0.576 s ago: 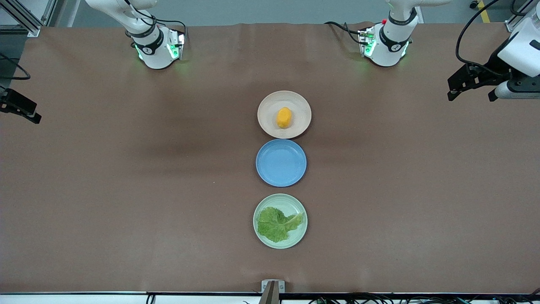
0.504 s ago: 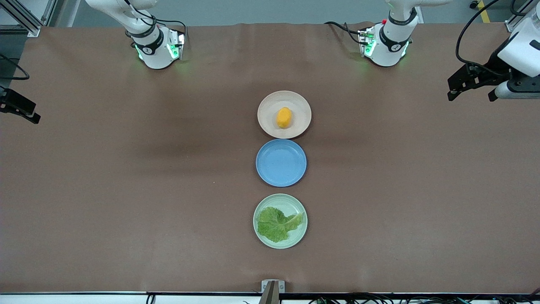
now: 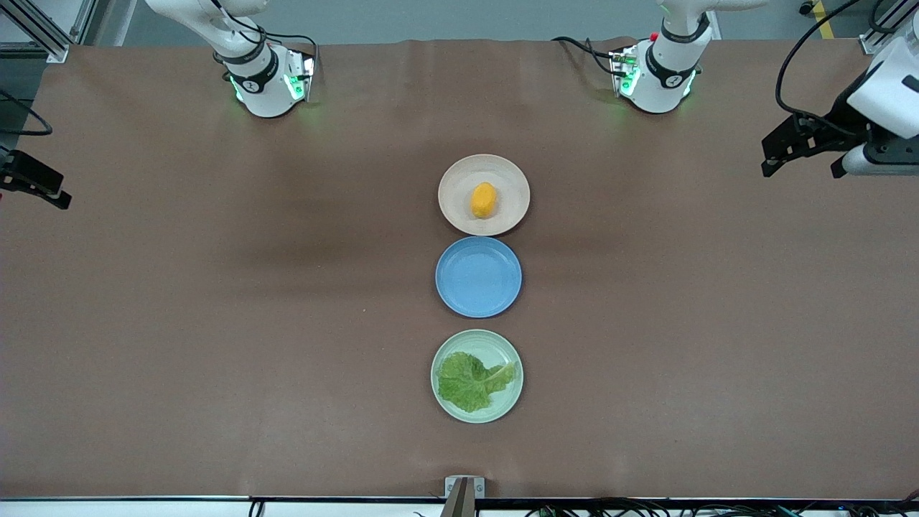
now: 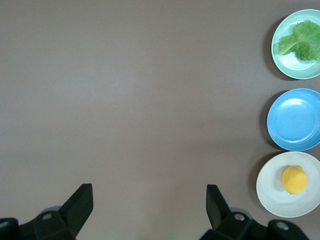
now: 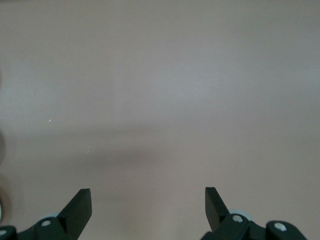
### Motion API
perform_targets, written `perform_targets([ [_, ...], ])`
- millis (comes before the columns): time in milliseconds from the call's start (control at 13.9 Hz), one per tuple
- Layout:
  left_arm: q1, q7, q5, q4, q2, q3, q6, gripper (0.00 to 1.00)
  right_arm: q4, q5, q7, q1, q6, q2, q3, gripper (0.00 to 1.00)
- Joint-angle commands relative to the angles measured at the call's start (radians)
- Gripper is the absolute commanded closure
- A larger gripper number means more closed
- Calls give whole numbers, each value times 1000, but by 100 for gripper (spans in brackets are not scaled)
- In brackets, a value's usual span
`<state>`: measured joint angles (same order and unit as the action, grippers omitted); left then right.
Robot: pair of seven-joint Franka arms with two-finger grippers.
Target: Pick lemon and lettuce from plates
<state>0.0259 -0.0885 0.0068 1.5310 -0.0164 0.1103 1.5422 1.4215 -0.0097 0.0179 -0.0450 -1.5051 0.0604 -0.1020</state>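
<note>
The lemon [image 3: 484, 199] lies on the beige-pink plate [image 3: 454, 194], the plate nearest the robot bases. The lettuce [image 3: 470, 380] lies on the mint green plate [image 3: 490, 345], the plate nearest the front camera. My left gripper [image 3: 803, 164] hangs open and empty over the left arm's end of the table. Its wrist view [image 4: 149, 188] shows the lemon [image 4: 294, 179], the beige-pink plate [image 4: 270, 189], the lettuce [image 4: 300, 42] and the green plate [image 4: 290, 64] off to one side. My right gripper [image 3: 39, 188] is open and empty over the right arm's end; its wrist view [image 5: 147, 191] shows only bare table.
An empty blue plate [image 3: 478, 276] sits between the two task plates, and also shows in the left wrist view [image 4: 295, 119]. The three plates form a line down the middle of the brown table [image 3: 215, 323]. A small metal bracket [image 3: 464, 487] sits at the table's front edge.
Both grippers have shifted only slightly at the table's ends. The plates, lemon and lettuce have not moved.
</note>
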Motion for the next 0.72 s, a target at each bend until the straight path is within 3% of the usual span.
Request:
perform_targets([
  [0,37,0,12,-66,113,23,-7,0,86,23,-166,-80,0,-53,13,0],
  [288,166,-103,15,-61,260,29,163,0,187,23,-572,-388,-58,-62,13,0],
  [504,250,-126,16,-61,404,28,356,0,319,23,-888,-631,-281,-51,13,0],
  [647,304,-120,41,-61,482,26,499,0,341,33,-1055,-752,-383,30,13,0],
])
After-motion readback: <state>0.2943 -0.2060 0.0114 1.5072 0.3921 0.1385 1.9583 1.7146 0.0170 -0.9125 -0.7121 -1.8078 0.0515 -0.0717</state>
